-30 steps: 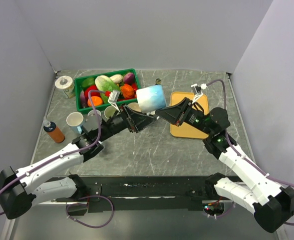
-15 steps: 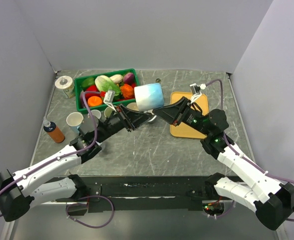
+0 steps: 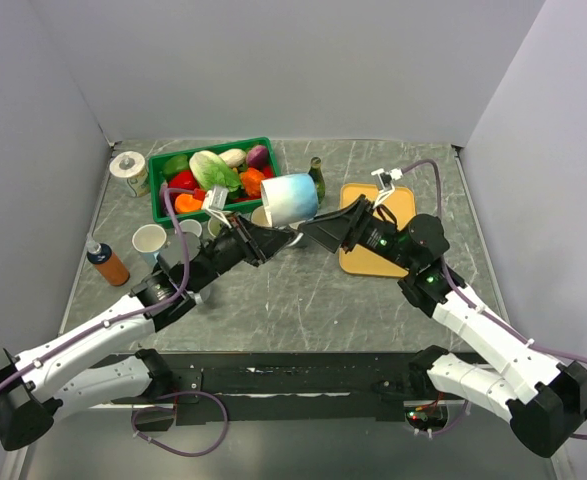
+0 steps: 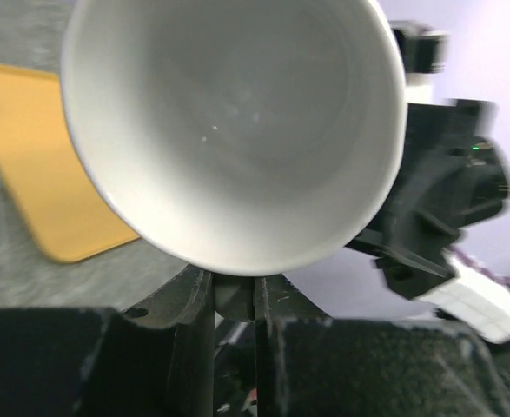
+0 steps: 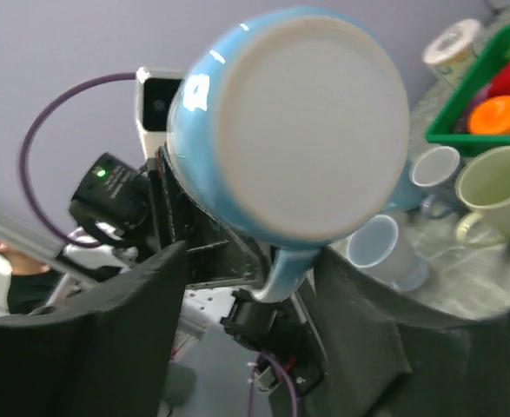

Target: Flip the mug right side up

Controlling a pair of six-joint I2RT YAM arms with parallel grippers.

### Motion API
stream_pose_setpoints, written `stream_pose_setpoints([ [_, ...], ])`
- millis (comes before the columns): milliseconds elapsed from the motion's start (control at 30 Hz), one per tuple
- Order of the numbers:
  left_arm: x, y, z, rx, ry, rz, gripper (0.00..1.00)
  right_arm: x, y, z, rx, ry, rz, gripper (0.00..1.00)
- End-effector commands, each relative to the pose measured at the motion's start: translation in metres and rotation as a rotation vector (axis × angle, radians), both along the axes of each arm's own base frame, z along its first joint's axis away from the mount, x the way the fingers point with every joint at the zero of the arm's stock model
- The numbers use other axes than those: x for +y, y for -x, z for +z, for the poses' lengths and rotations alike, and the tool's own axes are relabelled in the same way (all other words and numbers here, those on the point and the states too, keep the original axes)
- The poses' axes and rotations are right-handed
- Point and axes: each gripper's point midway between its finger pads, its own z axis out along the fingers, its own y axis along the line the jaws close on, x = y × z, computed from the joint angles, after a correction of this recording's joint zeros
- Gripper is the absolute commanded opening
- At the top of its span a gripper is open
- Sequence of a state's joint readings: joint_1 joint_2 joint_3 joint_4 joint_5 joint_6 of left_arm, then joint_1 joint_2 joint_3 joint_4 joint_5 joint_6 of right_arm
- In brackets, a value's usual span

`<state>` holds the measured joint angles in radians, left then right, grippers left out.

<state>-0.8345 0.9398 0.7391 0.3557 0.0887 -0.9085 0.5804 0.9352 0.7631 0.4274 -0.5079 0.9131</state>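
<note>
Grey table (image 3: 303,300), left pincer (image 4: 235,295) clamps mug (image 3: 291,197) handle (image 5: 282,265), right pincer (image 3: 311,230) spread, right wrist alone shows base (image 5: 311,130)

A robotics lab test cell: plain pale panels (image 3: 293,70) wall in a grey stone-patterned tabletop (image 3: 313,300), two white cabled arms stand bolted to a black rail (image 3: 303,378) at its near edge, and a green crate (image 3: 154,188) of toy vegetables sits toward its far left corner.

crate (image 3: 213,178) at back left of desk (image 3: 303,290); cups (image 3: 150,242) before it; tape roll (image 3: 128,166) left of crate; tray (image 3: 373,230) at right; mug (image 3: 291,197) aloft at centre; bottle (image 3: 316,178) behind it
</note>
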Motion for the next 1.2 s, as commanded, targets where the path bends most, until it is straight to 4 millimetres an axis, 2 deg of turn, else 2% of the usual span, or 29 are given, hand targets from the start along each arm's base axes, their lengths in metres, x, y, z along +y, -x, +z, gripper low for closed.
stream_pose_setpoints([
  [0,0.028,-0.016,0.031,-0.075,-0.019,0.173,0.01,-0.009,-0.011,0.003,-0.029,0.08,-0.106,0.87],
  [33,0.03,-0.018,0.022,-0.058,-0.058,0.189,0.01,-0.012,-0.014,-0.011,0.015,0.122,-0.127,0.89],
  [100,0.037,-0.023,0.019,-0.057,-0.108,0.231,0.01,-0.02,-0.021,-0.019,0.031,0.168,-0.191,0.91],
  [133,0.041,-0.026,0.017,-0.05,-0.135,0.259,0.01,-0.025,-0.023,-0.033,0.07,0.213,-0.215,0.92],
  [200,0.046,-0.029,0.011,-0.031,-0.21,0.282,0.01,-0.034,-0.025,-0.033,0.064,0.238,-0.269,0.94],
  [267,0.054,-0.029,-0.004,0.009,-0.3,0.3,0.01,-0.048,-0.03,-0.05,0.11,0.309,-0.343,0.95],
  [333,0.058,-0.03,-0.018,0.034,-0.373,0.309,0.01,-0.058,-0.035,-0.052,0.123,0.343,-0.404,0.96],
  [367,0.061,-0.03,-0.017,0.043,-0.394,0.32,0.01,-0.063,-0.035,-0.059,0.136,0.38,-0.419,0.97],
  [400,0.065,-0.028,-0.036,0.082,-0.474,0.313,0.01,-0.066,-0.037,-0.057,0.136,0.389,-0.437,0.97],
  [433,0.067,-0.027,-0.036,0.094,-0.496,0.317,0.01,-0.07,-0.04,-0.059,0.135,0.405,-0.461,0.97],
  [467,0.072,-0.027,-0.043,0.119,-0.536,0.331,0.01,-0.072,-0.04,-0.059,0.135,0.415,-0.471,0.98],
  [500,0.077,-0.025,-0.061,0.168,-0.604,0.332,0.01,-0.073,-0.04,-0.06,0.132,0.423,-0.476,0.98],
  [700,0.093,-0.017,-0.1,0.288,-0.749,0.353,0.01,-0.079,-0.046,-0.063,0.137,0.44,-0.51,0.98],
  [933,0.115,-0.008,-0.162,0.438,-0.899,0.416,0.01,-0.084,-0.049,-0.066,0.144,0.452,-0.539,0.98],
  [1167,0.111,-0.008,-0.194,0.474,-0.936,0.399,0.01,-0.084,-0.049,-0.07,0.151,0.457,-0.532,0.98],
])
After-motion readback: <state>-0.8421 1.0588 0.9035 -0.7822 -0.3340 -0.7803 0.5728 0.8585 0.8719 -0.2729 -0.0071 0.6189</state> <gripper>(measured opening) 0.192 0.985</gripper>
